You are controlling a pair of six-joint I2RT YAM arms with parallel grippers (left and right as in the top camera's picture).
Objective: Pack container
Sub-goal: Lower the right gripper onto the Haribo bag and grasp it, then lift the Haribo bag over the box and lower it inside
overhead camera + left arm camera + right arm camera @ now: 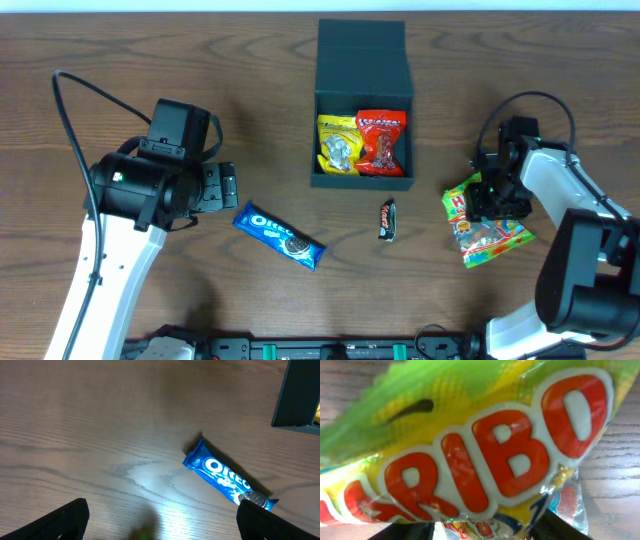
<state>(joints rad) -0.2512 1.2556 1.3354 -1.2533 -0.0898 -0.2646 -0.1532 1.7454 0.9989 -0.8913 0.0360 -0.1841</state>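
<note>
While left tool (pixel 162 517) gapes near OREO pack (pixel 227 480), right tool (pixel 482 532) straddles RIBO bag (pixel 485 455), grip unclear.

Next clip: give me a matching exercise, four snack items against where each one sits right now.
Items:
1. Oreo packet
2. Haribo bag
3. red packet
4. small dark bar

Places:
A. inside the container
B. on the table just in front of the container
C. under the right gripper
D. on the table beside the left gripper

Pairs: 1-D, 2-C, 3-A, 4-B
</note>
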